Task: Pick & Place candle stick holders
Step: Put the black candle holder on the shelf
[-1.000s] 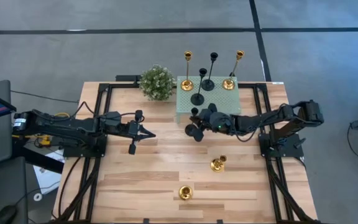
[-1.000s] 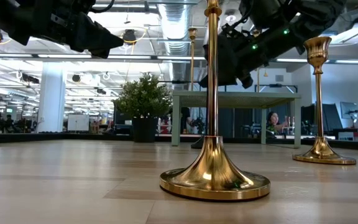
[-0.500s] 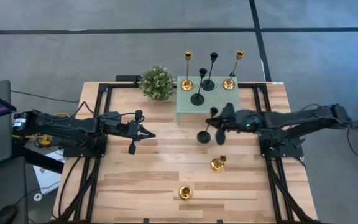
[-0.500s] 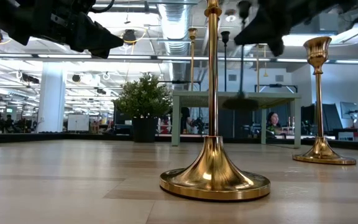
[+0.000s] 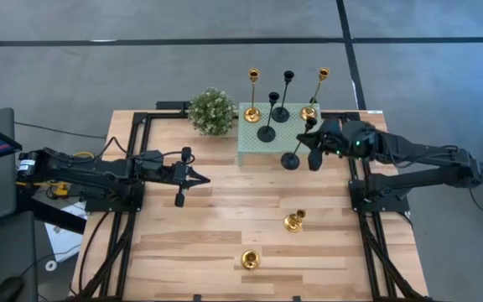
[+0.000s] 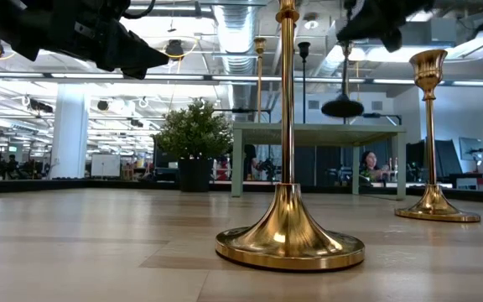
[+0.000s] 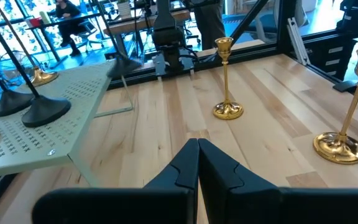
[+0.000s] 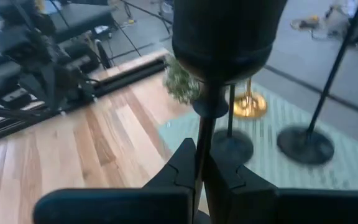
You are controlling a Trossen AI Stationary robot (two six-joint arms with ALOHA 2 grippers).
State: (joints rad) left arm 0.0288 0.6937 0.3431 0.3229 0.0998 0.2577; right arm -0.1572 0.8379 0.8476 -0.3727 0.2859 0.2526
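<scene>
The candle stick holders are split between the mint green perforated stand point(image 5: 279, 134) at the worktop's point(image 5: 208, 210) far edge and the bare wood nearer the camera: two gold and two black ones stand on the stand, two gold ones point(image 5: 294, 221) point(image 5: 251, 259) stand upright on the planks, well apart from each other. One more, a black holder point(image 5: 296, 151), is clamped by its thin stem in the right gripper point(image 5: 312, 144), whose fingers are closed on it; that arm reaches in from the right side, stretched long and high toward the stand's near right corner. The low view shows what the overhead one cannot: the held holder's round base point(image 6: 342, 107) hangs in the air above the stand's top, not touching it. The right wrist view shows the stem running up between the closed fingers point(image 8: 182, 165) to the cup. The left gripper point(image 5: 198, 179) is closed on nothing, its arm lying level over the left half of the worktop, with open wood between it and the stand. A round green plant point(image 5: 211, 110) sits just beside the stand's left edge.
</scene>
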